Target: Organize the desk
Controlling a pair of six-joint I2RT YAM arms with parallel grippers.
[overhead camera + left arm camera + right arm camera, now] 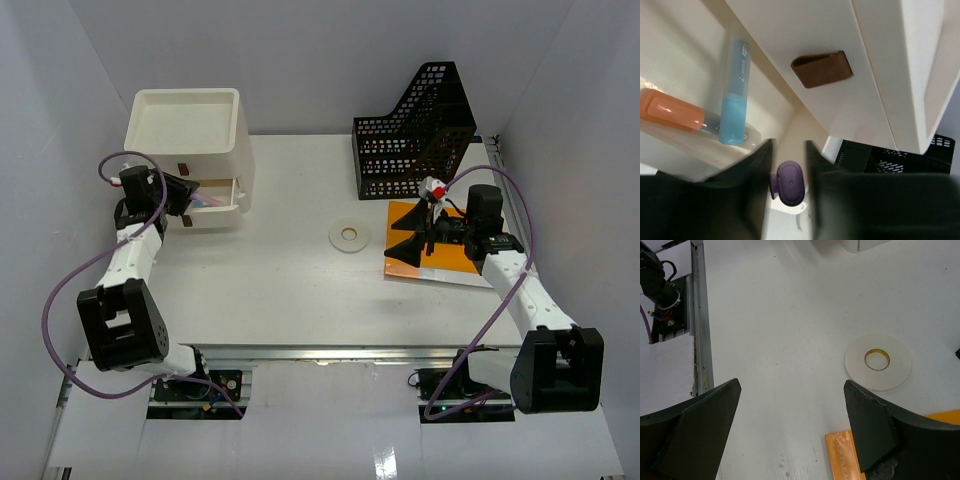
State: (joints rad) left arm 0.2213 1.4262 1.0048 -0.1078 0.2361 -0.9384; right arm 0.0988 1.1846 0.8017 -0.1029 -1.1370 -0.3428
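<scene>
The white desk (290,290) holds a white two-drawer box (190,125) at the back left, with its lower drawer (218,196) pulled open. My left gripper (180,193) is at the drawer front. In the left wrist view it (789,185) is opening around a purple highlighter (790,182), seen end-on. An orange highlighter (672,111) and a blue one (735,100) lie in the drawer. My right gripper (408,243) hovers open and empty (792,385) above the near left corner of an orange clip file (450,262).
A white tape roll (349,236) lies mid-desk, also in the right wrist view (878,361). A black mesh file holder (415,135) stands at the back right behind the clip file (840,455). A metal rail (330,352) runs along the near edge. White walls enclose the desk.
</scene>
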